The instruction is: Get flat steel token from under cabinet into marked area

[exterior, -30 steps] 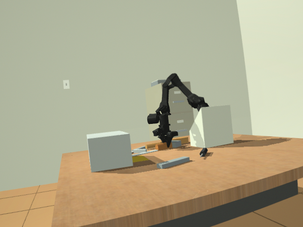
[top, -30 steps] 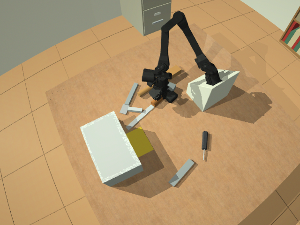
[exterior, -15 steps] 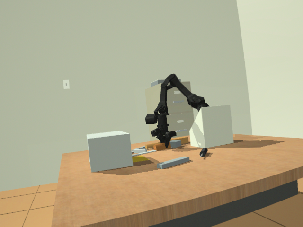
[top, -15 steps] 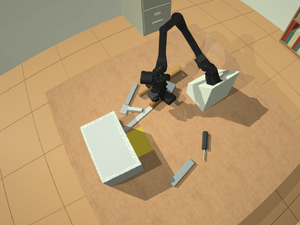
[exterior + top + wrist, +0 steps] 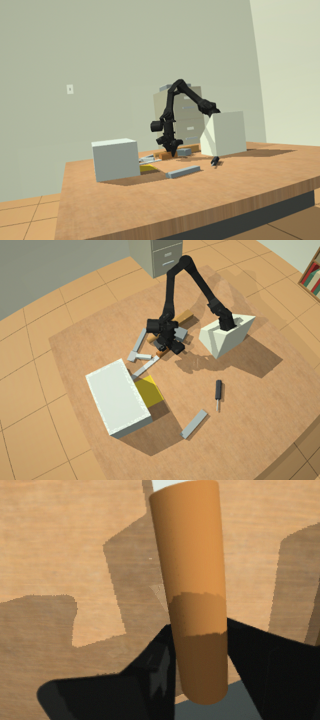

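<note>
My gripper point(image 5: 169, 347) point(image 5: 172, 153) point(image 5: 195, 626) is shut on the orange handle point(image 5: 162, 352) point(image 5: 164, 155) point(image 5: 192, 555) of a tool with a long, flat pale blade point(image 5: 146, 366) point(image 5: 152, 161) point(image 5: 169, 484). The tool is low at the table, its blade pointing toward the cabinet point(image 5: 117, 395) point(image 5: 116, 160). The blade's far end is at the cabinet's near corner in the top view; its tip is hidden there. The yellow marked area point(image 5: 149, 392) point(image 5: 148, 168) lies beside the cabinet, partly hidden by it. The token and the vent slots are not visible.
A grey angled piece point(image 5: 139, 340) lies beside the blade. A grey block point(image 5: 181, 333) point(image 5: 184, 151) and a wooden bar point(image 5: 185, 316) point(image 5: 192, 148) lie behind the gripper. A grey bar point(image 5: 193, 423) point(image 5: 183, 171), a screwdriver point(image 5: 218, 389) point(image 5: 215, 160) and a large white wedge-like body point(image 5: 230, 343) point(image 5: 230, 134) stand farther right.
</note>
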Robot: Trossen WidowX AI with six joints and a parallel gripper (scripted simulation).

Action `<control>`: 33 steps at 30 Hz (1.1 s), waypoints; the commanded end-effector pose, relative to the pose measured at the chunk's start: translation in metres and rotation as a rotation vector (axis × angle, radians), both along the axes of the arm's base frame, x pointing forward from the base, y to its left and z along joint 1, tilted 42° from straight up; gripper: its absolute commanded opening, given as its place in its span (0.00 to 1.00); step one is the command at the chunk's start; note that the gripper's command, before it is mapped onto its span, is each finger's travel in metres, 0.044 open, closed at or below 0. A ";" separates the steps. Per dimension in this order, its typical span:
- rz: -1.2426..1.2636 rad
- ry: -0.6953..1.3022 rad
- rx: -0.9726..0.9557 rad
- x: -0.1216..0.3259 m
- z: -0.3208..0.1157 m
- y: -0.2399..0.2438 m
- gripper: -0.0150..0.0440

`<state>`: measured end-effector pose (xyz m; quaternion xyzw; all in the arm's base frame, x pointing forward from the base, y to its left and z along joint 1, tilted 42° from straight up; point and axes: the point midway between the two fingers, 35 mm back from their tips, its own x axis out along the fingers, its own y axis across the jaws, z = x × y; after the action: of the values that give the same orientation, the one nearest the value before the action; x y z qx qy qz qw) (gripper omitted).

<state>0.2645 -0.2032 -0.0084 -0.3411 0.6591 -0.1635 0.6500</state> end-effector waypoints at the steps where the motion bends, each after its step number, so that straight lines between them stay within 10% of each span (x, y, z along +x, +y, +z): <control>1: -0.010 -0.008 -0.004 0.007 0.000 0.000 0.25; 33: -0.012 -0.012 -0.003 0.045 -0.003 0.009 0.25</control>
<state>0.3047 -0.1944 -0.0115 -0.3390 0.6580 -0.1664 0.6514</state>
